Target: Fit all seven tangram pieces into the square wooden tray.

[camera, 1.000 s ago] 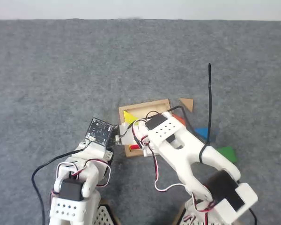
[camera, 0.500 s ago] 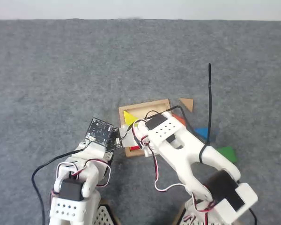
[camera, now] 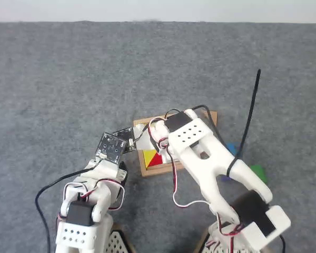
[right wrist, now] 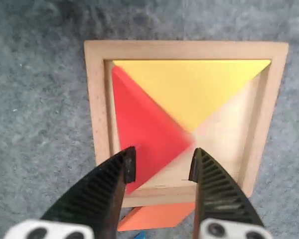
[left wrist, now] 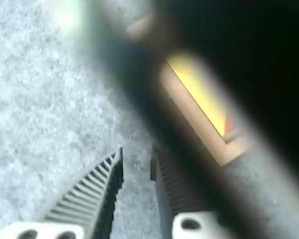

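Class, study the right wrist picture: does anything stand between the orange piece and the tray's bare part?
Only the raised rim of the tray: the orange piece lies just outside it. The bare wood floor sits beyond, beside the red triangle and the yellow triangle.

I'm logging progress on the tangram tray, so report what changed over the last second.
The right arm swung farther out over the tray, uncovering the red piece and another part of the yellow piece. The left gripper stayed where it was. Nothing was taken or released; the right gripper is open and empty. The tray and its pieces stayed put.
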Tool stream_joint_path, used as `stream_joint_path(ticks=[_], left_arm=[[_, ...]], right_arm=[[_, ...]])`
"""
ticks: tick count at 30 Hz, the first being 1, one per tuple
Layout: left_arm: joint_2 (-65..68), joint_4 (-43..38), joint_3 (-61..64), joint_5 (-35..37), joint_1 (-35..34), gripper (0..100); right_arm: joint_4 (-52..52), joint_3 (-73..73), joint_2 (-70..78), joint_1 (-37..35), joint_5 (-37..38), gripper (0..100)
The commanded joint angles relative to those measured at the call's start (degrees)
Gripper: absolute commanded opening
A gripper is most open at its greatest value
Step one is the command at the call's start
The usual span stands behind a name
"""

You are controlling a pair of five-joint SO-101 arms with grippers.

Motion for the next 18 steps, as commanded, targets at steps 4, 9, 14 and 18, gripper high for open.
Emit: stream_joint_path(ticks=[4,9,14,18], left_arm=[[-0.1,0.3,-0.4,0.4,0.1,9],[-0.1,0.3,-0.4,0.4,0.1,9],[-0.1,0.3,-0.4,0.4,0.1,9],[-0.1,0.3,-0.4,0.4,0.1,9]], right_arm=[[0.2,-3.3,0.0,1.2,0.8,18.4],[-0.6,-3.5,0.0,1.1,-3.2,18.4],[-2.1,-3.5,-0.7,3.7,-24.3,18.3],[-4.2,-1.8,0.5,7.8,-31.7,11.5]])
